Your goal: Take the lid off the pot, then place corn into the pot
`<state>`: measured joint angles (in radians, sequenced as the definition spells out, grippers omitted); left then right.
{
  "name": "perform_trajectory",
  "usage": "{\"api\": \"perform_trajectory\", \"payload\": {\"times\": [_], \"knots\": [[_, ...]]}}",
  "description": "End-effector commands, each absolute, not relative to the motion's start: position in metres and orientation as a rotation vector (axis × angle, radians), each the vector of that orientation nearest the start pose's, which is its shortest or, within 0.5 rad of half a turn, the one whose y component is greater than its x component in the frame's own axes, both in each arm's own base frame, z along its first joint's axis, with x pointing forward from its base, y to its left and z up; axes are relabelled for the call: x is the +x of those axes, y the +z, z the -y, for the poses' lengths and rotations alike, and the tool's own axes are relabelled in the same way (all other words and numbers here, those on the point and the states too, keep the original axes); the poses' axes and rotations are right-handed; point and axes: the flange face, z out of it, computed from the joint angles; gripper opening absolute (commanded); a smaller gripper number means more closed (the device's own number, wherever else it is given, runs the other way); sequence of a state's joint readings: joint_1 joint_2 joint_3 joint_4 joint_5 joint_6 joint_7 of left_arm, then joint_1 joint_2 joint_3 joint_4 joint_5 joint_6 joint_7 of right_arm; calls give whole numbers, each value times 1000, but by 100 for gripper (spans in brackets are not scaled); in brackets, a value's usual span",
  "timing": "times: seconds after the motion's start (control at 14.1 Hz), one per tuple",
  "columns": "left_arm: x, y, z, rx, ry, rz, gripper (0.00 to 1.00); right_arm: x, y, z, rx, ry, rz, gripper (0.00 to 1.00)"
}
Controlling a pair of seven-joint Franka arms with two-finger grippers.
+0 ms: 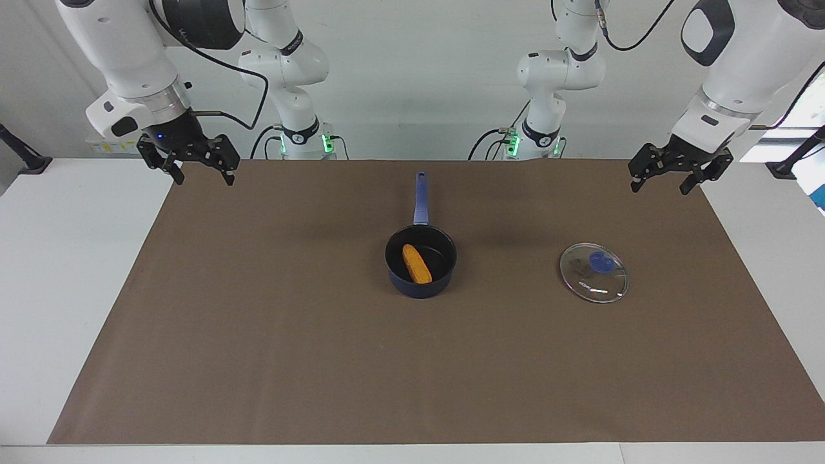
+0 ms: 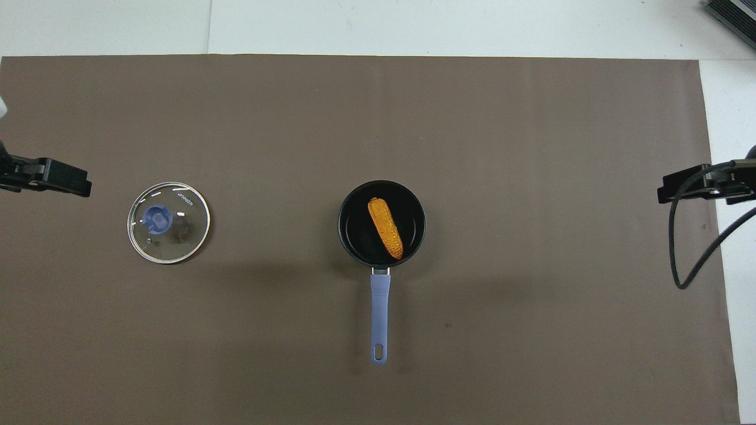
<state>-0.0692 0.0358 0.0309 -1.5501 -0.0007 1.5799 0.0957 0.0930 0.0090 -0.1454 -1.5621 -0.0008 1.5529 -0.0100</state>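
Setting: a white table [image 1: 77, 270] against a pale grey wall, most of its top covered by a brown mat [image 1: 412, 361] — two white arms mounted at the robots' edge.

Item 1 — the pot [image 1: 421, 278]: dark navy saucepan, black inside, upright near the middle of the mat. Its long blue handle [image 2: 380, 319] runs straight toward the robots. No lid on it.

Item 2 — the corn [image 1: 417, 263]: orange-yellow cob with a bumpy surface, lying inside the pot on its black floor, set at a slight diagonal; in the overhead view [image 2: 385, 229] it spans most of the inside.

Item 3 — the lid [image 1: 593, 272]: clear glass disc with a thin metal rim and blue knob at its centre, lying flat on the mat, knob up, well apart from the pot toward the left arm's end of the table, about level with the pot.

Item 4 — left gripper [image 1: 664, 185]: black, raised over the side edge of the mat at the left arm's end, fingers spread apart, nothing between them. Clear of the lid.

Item 5 — right gripper [image 1: 202, 178]: black, raised over the mat's edge at the right arm's end, fingers likewise spread and holding nothing. A black cable [image 2: 691, 248] loops down from its wrist.
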Motion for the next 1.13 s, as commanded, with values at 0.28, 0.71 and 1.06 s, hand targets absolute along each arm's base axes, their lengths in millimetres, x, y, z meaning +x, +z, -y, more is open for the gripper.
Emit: {"api": "perform_trajectory", "payload": {"times": [0.28,0.71,1.06], "knots": [[555,632,18,-3136,-17,-210,100,549,625,48,-3130,21,-84,100],[556,632,18,-3135,-22,-210,100,540,647,40,-3130,-41,-50,100],[553,631,17,-3136,0,-207,100,526,666,41,-3128,-87,-50,100]]}}
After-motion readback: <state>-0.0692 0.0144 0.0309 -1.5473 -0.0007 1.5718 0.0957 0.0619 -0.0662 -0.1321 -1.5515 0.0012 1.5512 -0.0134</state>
